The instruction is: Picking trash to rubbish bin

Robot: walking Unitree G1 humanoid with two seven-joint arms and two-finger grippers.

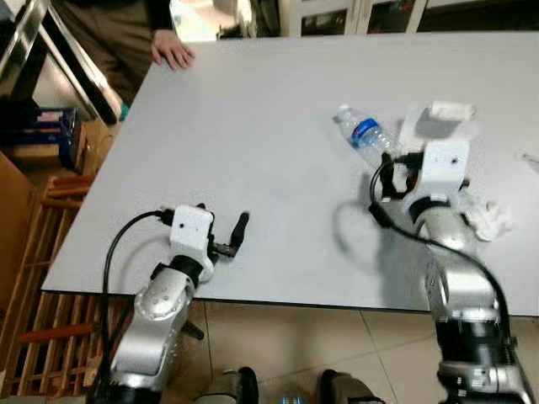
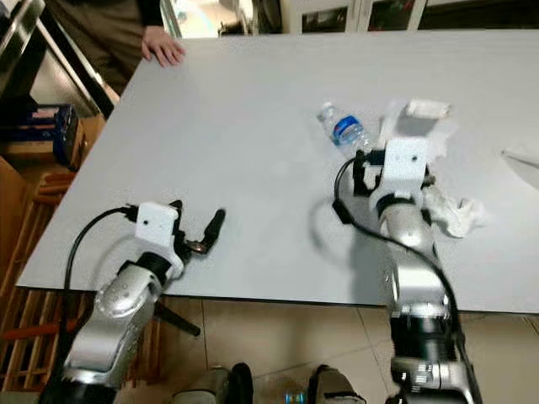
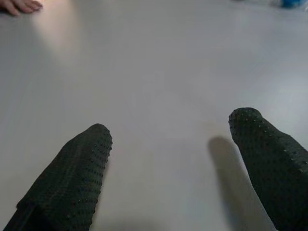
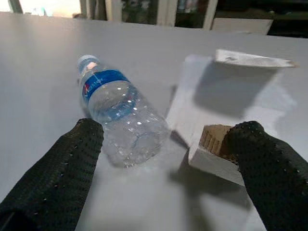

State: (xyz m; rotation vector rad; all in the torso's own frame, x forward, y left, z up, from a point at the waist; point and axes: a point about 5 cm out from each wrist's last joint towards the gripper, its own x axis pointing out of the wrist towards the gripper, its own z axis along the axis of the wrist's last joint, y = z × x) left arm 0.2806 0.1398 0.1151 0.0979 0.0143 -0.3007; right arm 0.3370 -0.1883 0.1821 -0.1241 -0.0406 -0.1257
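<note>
A clear plastic water bottle point(image 4: 118, 108) with a blue label lies on its side on the grey table point(image 1: 253, 126). Beside it is an open white cardboard box point(image 4: 226, 96) with its flap raised. My right gripper point(image 4: 167, 132) is open just short of both; one finger points at the bottle's base, the other at the box's near corner. Crumpled white tissue point(image 1: 491, 219) lies to the right of my right forearm. My left gripper point(image 1: 232, 240) rests open over bare table near the front edge, holding nothing.
A person's hand point(image 1: 172, 52) rests on the table's far left corner. A wooden rack point(image 1: 42, 252) stands beside the table on the left. Tiled floor shows below the front edge point(image 1: 295, 300). Cabinets line the back.
</note>
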